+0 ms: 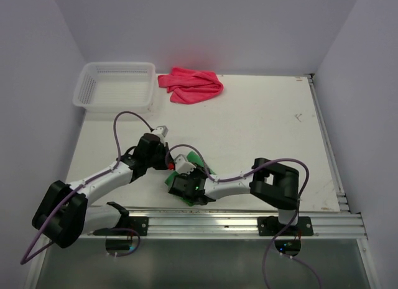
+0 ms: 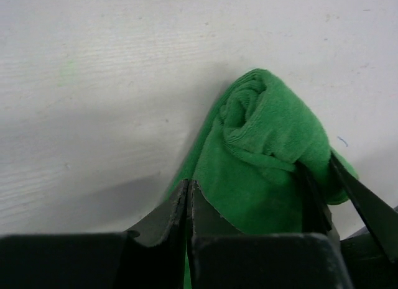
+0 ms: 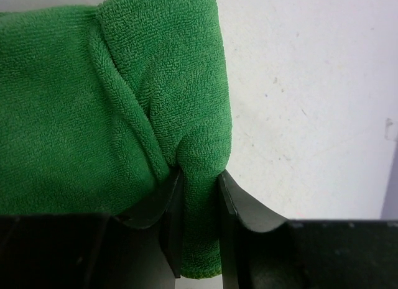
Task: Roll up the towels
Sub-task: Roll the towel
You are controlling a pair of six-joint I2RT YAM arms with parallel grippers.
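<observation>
- Looking down the left wrist, we see the left gripper (image 2: 188, 192) with its two black fingers pressed together at the edge of the green towel (image 2: 267, 133). A thin sliver of green shows between them lower down.
- On the right wrist, the right gripper (image 3: 198, 177) is clamped on a fold of that towel. The cloth bulges over the fingertips and hangs down between the black fingers.
- We find the green towel partly rolled. From the left wrist its end shows a loose spiral, forming a thick, soft cylinder that lies on the table (image 1: 267, 133). A flatter flap runs from it toward the left fingers.
- Its fabric is fleecy, with a fine looped pile, and it creases where it is pinched.
- From above, we see the two grippers meet close to the table's near edge, between the arm bases. The green towel is mostly hidden under them, with only small patches showing.
- The pink towel (image 1: 191, 85) lies crumpled in soft folds at the far edge, well apart from both grippers.
- Just beside it, in the far left corner, stands the basket (image 1: 84, 90), made of white plastic mesh, rectangular with rounded corners.
- The table is matte white with faint scuffs.
- A ribbed metal rail (image 1: 211, 222) runs along its near edge.
- Purple cables (image 1: 127, 115) loop along the arms.
</observation>
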